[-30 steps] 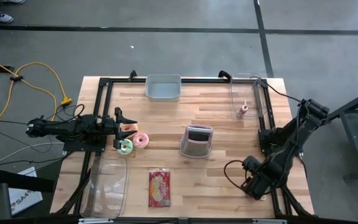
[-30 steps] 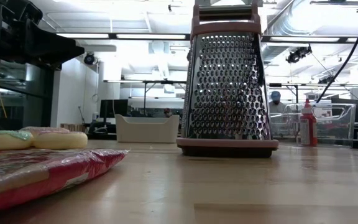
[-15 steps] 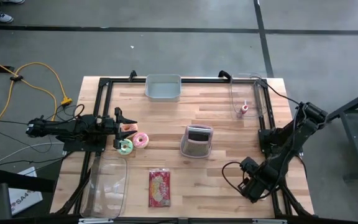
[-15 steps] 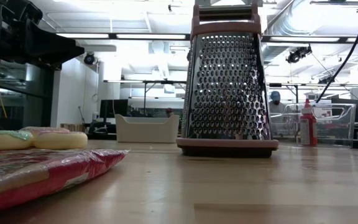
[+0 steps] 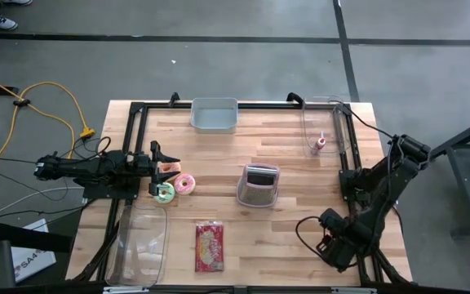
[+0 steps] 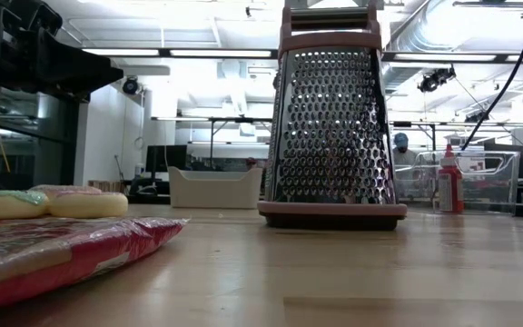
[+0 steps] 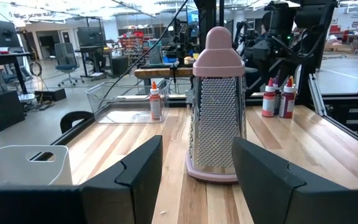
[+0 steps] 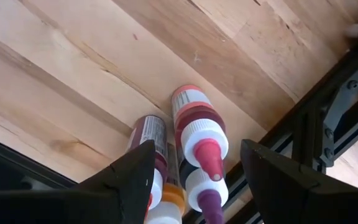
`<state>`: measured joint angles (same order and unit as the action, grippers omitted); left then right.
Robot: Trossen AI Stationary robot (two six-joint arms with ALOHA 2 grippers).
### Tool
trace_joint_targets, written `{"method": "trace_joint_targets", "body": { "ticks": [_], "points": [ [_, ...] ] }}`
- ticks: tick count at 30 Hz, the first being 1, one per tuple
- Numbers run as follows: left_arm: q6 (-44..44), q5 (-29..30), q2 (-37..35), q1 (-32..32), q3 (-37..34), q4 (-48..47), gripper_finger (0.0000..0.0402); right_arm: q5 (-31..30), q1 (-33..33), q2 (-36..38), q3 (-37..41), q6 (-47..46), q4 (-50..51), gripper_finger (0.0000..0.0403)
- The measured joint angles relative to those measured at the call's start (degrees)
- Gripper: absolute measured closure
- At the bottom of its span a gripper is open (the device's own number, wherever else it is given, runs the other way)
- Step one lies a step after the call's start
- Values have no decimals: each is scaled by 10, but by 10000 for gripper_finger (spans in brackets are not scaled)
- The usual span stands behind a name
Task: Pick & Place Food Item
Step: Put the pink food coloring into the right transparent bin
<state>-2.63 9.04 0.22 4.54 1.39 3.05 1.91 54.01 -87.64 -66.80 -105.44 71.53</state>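
Little of the task appears to be done. Three doughnuts, a green-iced one [image 5: 165, 192], a pink-iced one [image 5: 186, 184] and an orange-iced one, are seen lying touching each other on the tabletop [image 5: 292, 147] at its left side, and a red food packet [image 5: 209, 247] lies flat near the front edge; none of these is held or lifted. The left gripper [image 5: 163, 166] is held raised just beside the doughnuts, on their far left, its fingers [image 7: 135, 174] spread wide and empty, pointed across at the pink grater [image 5: 258, 185] standing upright in the middle. The right gripper [image 8: 194, 165] is held at the near right corner, looking down on a cluster of squeeze bottles [image 8: 197, 134], its fingers wide and holding nothing. A clear bin [image 5: 139, 241] near the left front, a grey tub [image 5: 215, 115] at the far edge and another clear bin [image 5: 326, 124] at the far right are seen as possible destinations. Grasping, carrying and placing are all judged still to be done
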Motion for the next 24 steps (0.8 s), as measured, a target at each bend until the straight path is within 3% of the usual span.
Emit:
{"method": "trace_joint_targets", "body": {
  "ticks": [24],
  "points": [
    [0, 0, 0, 0, 0, 0, 214, 0, 4, 0, 32, -15, -30, 176]
  ]
}}
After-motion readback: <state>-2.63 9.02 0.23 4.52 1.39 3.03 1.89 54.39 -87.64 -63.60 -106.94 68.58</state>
